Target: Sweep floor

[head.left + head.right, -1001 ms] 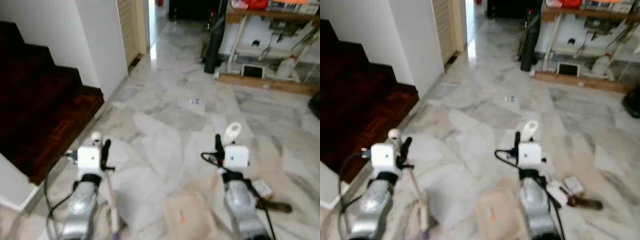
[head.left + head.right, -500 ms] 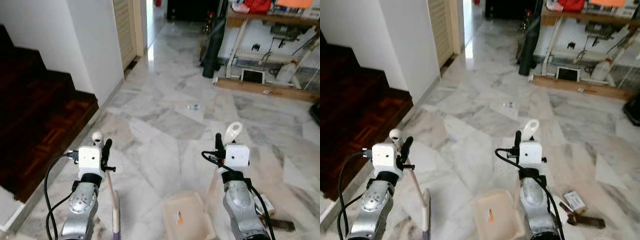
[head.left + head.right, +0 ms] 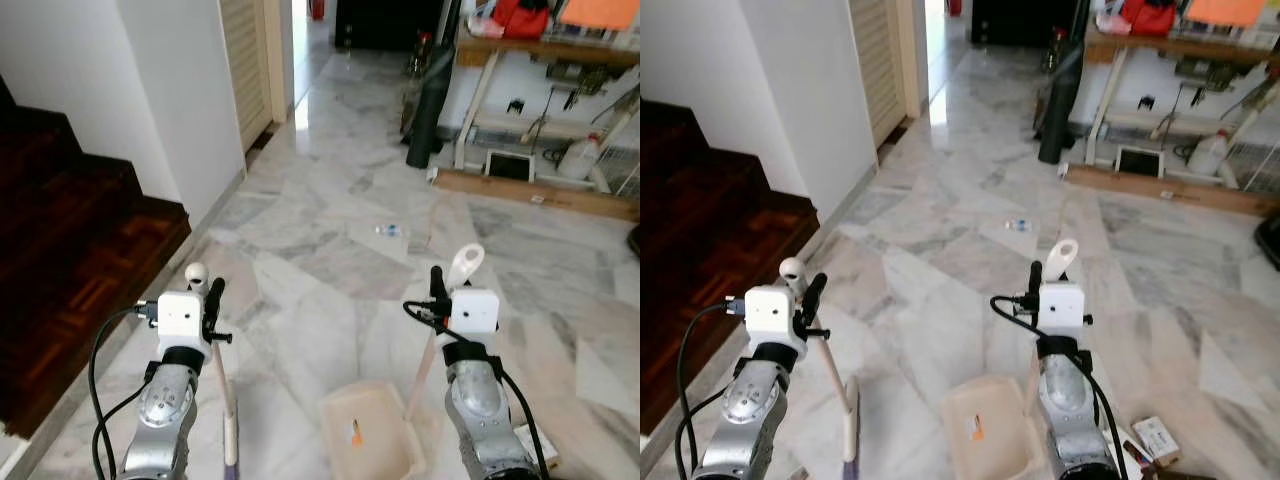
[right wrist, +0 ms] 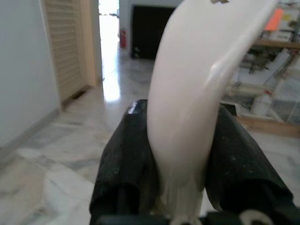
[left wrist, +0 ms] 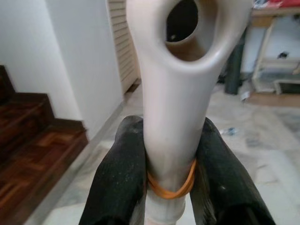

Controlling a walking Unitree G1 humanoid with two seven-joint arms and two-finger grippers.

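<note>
Broom to the left, dustpan to the right, open floor ahead.

The broom (image 3: pixel 226 400) stands left of the dustpan (image 3: pixel 368 432). A small scrap (image 3: pixel 388 230) lies farther ahead on the floor (image 3: pixel 320 260). Stairs (image 3: pixel 70 250) rise at the left; a shelf (image 3: pixel 540 60) stands far right, behind.

Grey-veined marble floor (image 3: pixel 330 300) spreads ahead of both claws, glossy where light falls through the doorway (image 3: pixel 305 40) far in front. Off to the left claw's side rise dark wooden stairs (image 3: pixel 70 250) against a white wall (image 3: pixel 170 90), with a slatted door (image 3: pixel 245 60) beyond — well ahead of that claw. Far ahead of the right claw stands a wooden workbench (image 3: pixel 540 60) crowded with clutter — a white jug (image 3: pixel 578 158) beneath it.
</note>
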